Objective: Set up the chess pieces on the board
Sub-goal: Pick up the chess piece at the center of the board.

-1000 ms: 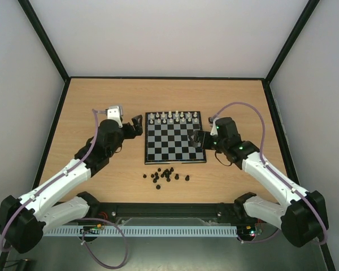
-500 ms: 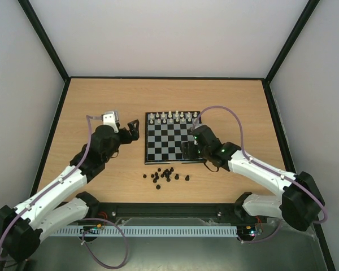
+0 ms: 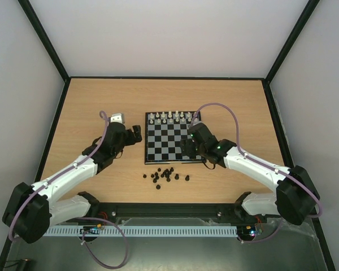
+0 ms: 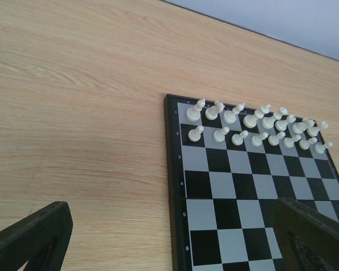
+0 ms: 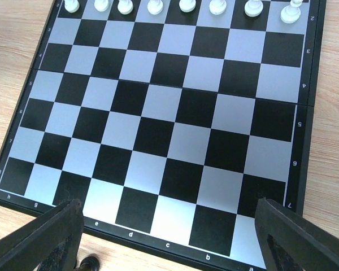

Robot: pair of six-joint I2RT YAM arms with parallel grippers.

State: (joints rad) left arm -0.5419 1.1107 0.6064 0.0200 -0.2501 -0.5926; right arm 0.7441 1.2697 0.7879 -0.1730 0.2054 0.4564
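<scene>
The board lies mid-table, with white pieces in two rows at its far edge. The black chess pieces lie in a loose cluster on the table just in front of the board. My left gripper is open and empty, at the board's left edge. My right gripper is open and empty, above the board's near right part. One black piece shows at the bottom of the right wrist view.
The wooden table is bounded by black frame rails and white walls. The arm bases sit at the near edge. White pieces show in the left wrist view and the right wrist view.
My right gripper has moved left from the board's right edge to over its near right squares. My left gripper has moved lower.
</scene>
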